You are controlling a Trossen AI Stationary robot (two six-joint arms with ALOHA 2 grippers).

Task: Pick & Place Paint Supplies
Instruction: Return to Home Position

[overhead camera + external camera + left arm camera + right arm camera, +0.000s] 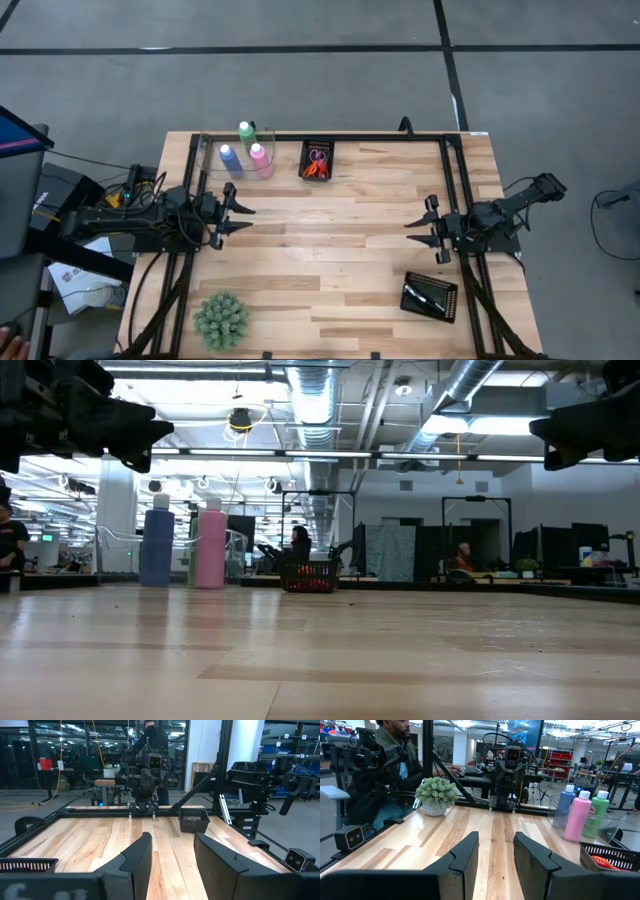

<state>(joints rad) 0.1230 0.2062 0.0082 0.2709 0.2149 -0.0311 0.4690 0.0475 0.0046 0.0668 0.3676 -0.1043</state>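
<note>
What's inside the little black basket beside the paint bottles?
Scissors with orange and pink handles lie in the black basket. Their blades are too small to make out, and anything beneath them is covered.

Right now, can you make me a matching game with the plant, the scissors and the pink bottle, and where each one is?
Things:
1. plant
2. scissors
3. pink bottle

Places:
A. in the clear tub
B. straight on the table, at a corner on the left arm's side
C. in a black tray

Pairs: 1-B, 2-C, 3-A.

The right arm waits at the other side. Both arms' jaws are open.
</note>
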